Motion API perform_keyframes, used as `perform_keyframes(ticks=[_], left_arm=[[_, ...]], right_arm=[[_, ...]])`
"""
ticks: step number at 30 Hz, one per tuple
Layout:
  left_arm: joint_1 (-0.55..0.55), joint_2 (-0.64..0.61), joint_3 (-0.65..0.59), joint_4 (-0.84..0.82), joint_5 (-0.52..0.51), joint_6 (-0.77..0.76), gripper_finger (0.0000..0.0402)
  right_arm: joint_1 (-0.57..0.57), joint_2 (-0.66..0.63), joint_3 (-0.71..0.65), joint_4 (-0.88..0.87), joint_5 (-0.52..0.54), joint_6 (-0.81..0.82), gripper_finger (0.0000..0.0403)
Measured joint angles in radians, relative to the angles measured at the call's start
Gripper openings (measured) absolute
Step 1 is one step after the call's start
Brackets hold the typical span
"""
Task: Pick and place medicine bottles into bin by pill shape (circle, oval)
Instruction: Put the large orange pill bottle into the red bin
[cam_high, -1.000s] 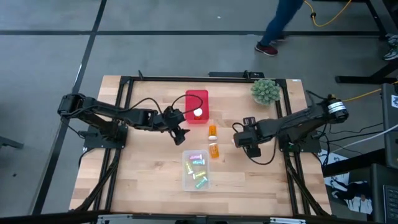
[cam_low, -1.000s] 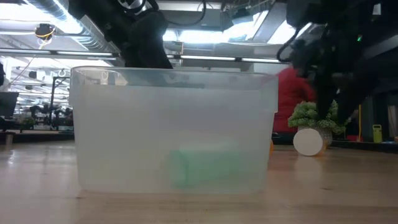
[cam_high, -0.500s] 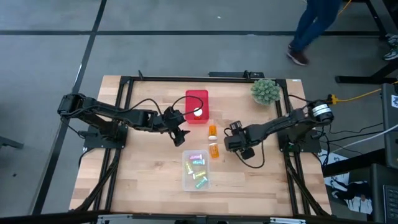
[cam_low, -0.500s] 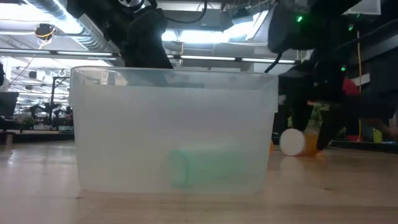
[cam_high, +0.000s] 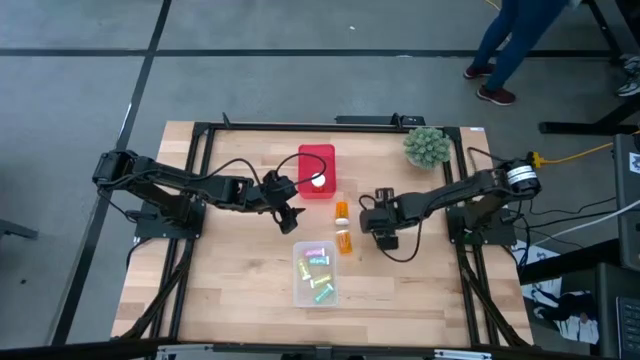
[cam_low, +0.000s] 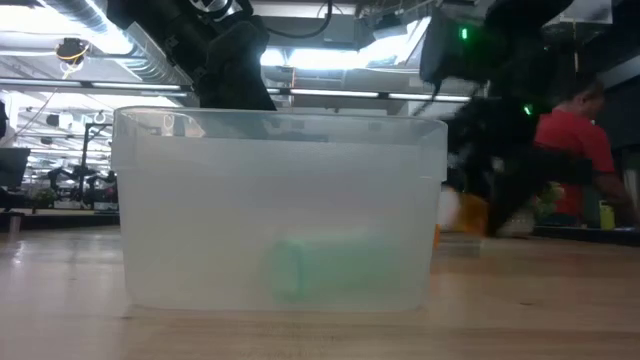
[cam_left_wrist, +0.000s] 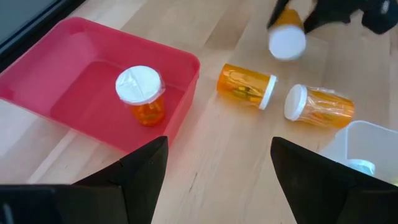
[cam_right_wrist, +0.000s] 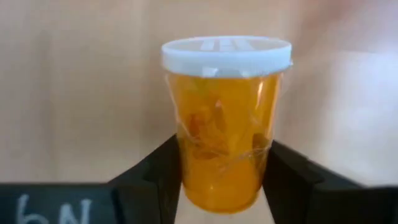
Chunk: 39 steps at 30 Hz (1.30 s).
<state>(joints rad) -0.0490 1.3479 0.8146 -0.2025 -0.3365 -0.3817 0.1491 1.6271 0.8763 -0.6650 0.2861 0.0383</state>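
Holding one orange bottle (cam_right_wrist: 226, 121) between its fingers, my right gripper (cam_high: 383, 228) hangs just beside two loose bottles (cam_left_wrist: 247, 86); one stands in the red bin (cam_left_wrist: 74, 50); left gripper (cam_high: 291, 215) waits open.

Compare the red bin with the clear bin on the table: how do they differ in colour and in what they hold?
The red bin is opaque; the clear bin is see-through. The red bin holds one orange bottle with a white cap, standing upright; the clear bin holds several small pastel bottles lying on their sides. Both are open-topped and rest on the wooden table.
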Motion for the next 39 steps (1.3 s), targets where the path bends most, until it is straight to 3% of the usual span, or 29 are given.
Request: perform_keyframes(ticks=[5, 9, 12, 17, 21, 25, 29, 39], left_arm=[[0.0, 0.0, 0.0, 0.0, -0.022, -0.001, 0.0278], [-0.001, 0.0, 0.0, 0.0, -0.022, -0.001, 0.0278], [-0.002, 0.0, 0.0, -0.001, -0.022, -0.001, 0.0278], [-0.002, 0.0, 0.0, -0.001, -0.022, -0.001, 0.0278], [-0.002, 0.0, 0.0, -0.002, -0.022, -0.001, 0.0278], [-0.002, 0.0, 0.0, -0.003, -0.022, -0.001, 0.0278], [-0.002, 0.0, 0.0, -0.003, -0.022, -0.002, 0.0278], [-0.002, 0.0, 0.0, -0.004, -0.022, -0.001, 0.0278]], right_arm=[[-0.045, -0.099, 0.0, 0.068, 0.141, 0.039, 0.0184], [-0.134, -0.158, 0.002, 0.231, 0.197, 0.032, 0.018], [-0.218, -0.17, 0.002, 0.407, 0.155, 0.031, 0.018], [-0.351, -0.13, 0.002, 0.713, -0.021, 0.035, 0.0183], [-0.408, -0.05, 0.002, 0.948, -0.141, 0.04, 0.0184], [-0.433, 0.055, 0.002, 1.098, -0.195, 0.064, 0.0185], [-0.45, 0.136, 0.002, 1.184, -0.201, 0.065, 0.0185], [-0.475, 0.202, 0.002, 1.185, -0.202, 0.14, 0.0208]])
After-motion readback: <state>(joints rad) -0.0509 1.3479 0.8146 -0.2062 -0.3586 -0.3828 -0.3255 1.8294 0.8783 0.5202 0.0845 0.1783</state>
